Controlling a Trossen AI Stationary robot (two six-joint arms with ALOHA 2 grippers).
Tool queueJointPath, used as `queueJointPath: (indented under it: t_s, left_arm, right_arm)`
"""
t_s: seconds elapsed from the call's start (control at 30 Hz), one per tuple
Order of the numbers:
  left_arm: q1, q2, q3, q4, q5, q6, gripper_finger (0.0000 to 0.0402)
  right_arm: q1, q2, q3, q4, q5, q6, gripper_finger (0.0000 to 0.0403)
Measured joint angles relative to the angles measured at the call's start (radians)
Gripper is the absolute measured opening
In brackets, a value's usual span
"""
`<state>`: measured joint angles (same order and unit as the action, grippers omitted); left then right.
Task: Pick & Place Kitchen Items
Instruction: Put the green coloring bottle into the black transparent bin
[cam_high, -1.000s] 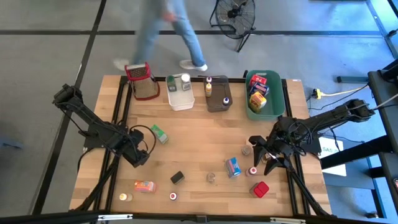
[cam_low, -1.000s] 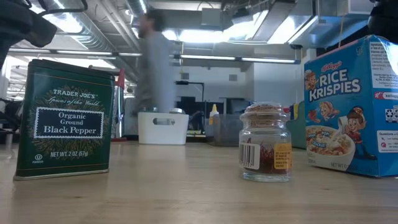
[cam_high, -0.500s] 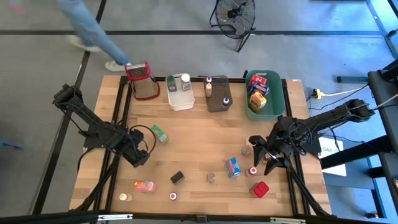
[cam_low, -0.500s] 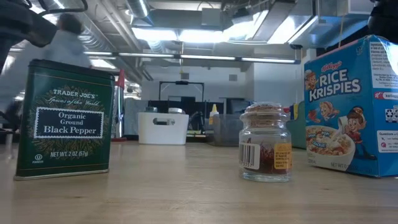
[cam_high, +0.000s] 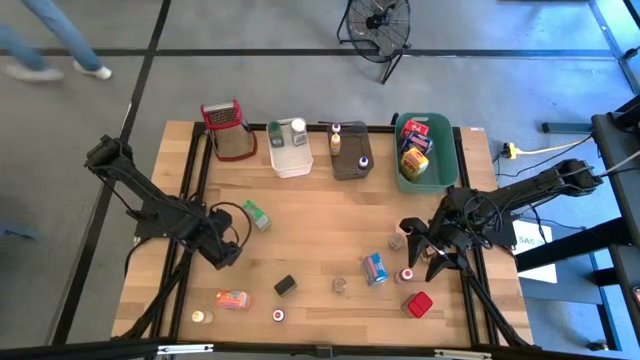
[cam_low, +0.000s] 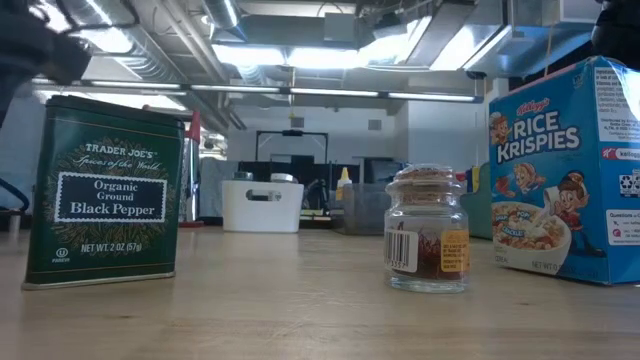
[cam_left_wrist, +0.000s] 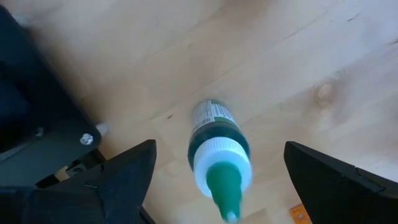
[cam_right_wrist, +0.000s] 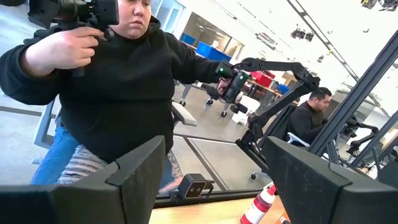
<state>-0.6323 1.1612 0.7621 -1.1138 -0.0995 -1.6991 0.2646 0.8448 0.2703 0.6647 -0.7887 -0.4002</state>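
Grey floor surrounds the wooden desk (cam_high: 320, 230), and a person (cam_right_wrist: 93, 93) in a dark top is seen beyond it in the right wrist view. Along the far edge of the desk are set a metal grater (cam_high: 228, 131), a white tub (cam_high: 290, 155), a grey tub (cam_high: 350, 160) and a green tub (cam_high: 425, 175), the last holding small boxes.

The left arm is stretched low from the left edge toward the middle, and the left gripper (cam_high: 228, 248) is held over the desk with its fingers (cam_left_wrist: 127, 174) spread wide; a green-capped bottle (cam_left_wrist: 217, 152) lies between them without being touched. The right arm is folded in from the right edge, and the right gripper (cam_high: 425, 250) is held with its fingers (cam_right_wrist: 134, 171) wide apart and nothing between them.

Kitchen items are scattered on the near half: a blue cereal box (cam_high: 375, 267) near the right gripper, a black pepper tin (cam_high: 285, 285), a red box (cam_high: 419, 304), an orange packet (cam_high: 233, 299) and a small glass jar (cam_low: 427, 230).
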Motion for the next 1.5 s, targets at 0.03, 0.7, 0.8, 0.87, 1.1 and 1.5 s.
queueJointPath:
  t_s: [0.03,0.7,0.8,0.87,1.1,1.5]
  left_arm:
    - [0.0,-0.001,-0.018,0.017,0.016,0.0,0.0349]
    - [0.0,-0.008,-0.155,0.145,0.038,0.009,0.0326]
    - [0.0,-0.008,-0.155,0.147,0.037,0.01,0.0317]
    - [0.0,-0.008,-0.155,0.147,0.037,0.009,0.031]
    - [0.0,-0.008,-0.155,0.148,0.037,-0.005,0.0267]
    - [0.0,-0.008,-0.155,0.15,0.037,0.002,0.0133]
  right_arm:
    - [0.0,0.0,0.0,0.0,0.0,0.0,0.028]
    - [0.034,0.0,0.0,0.037,0.0,-0.003,0.028]
    - [0.034,0.0,0.0,0.037,0.001,-0.004,0.028]
    - [0.034,0.0,0.0,0.036,0.001,-0.004,0.028]
    - [0.034,0.0,0.0,0.035,0.002,-0.004,0.028]
    - [0.034,0.0,0.0,0.035,0.003,0.001,0.0279]
